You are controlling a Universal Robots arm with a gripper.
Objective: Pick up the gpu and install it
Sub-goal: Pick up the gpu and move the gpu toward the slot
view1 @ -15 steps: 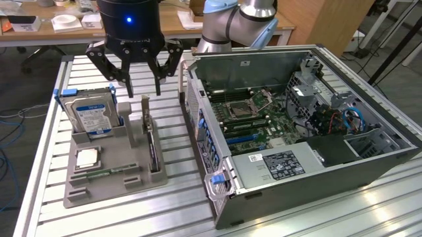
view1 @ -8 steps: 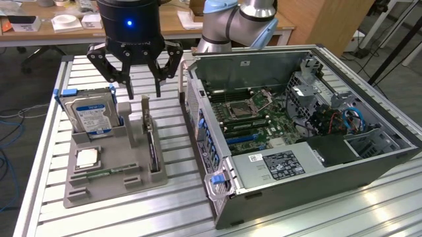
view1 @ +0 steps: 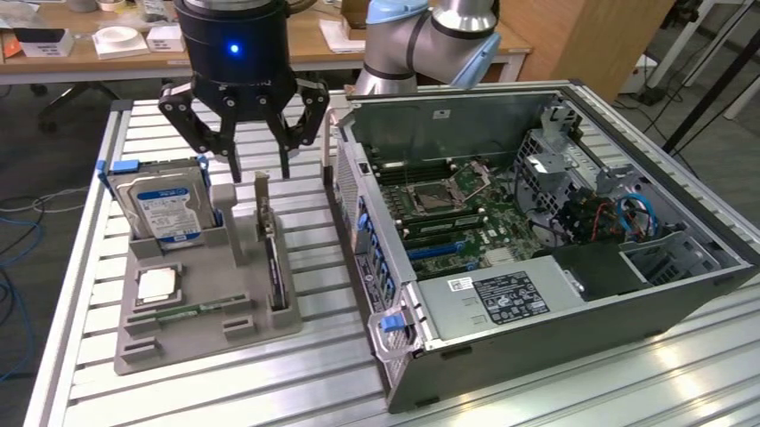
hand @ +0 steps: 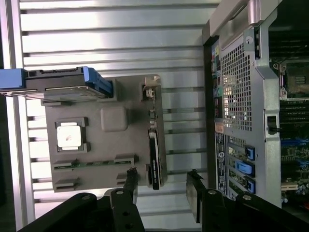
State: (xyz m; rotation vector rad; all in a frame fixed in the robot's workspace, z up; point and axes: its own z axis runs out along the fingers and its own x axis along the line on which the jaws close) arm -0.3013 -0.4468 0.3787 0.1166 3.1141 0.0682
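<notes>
**Item: gpu**. Thin, flat, dark card, seen edge-on. A narrow silvery bracket closed the end level with the hard drive. It stood on its long edge in a narrow slot along the tray's side nearest the case. It was seated in the tray and nothing gripped it.

**Claw**. Black, with the fingers only partly open. Nothing lay between them and they touched nothing. It hung above the tray, clear of the card. In the wrist view the gpu's line ran between the two fingers.

**Also on the tray.** The hard drive stood upright in blue rails on the side away from the gpu. A processor lay flat. A green memory stick sat in a low slot.

**Writing.** The hard drive carried a blue-and-white label, print not legible. A silver box inside the case carried a white label with black print, too small to read.
</notes>
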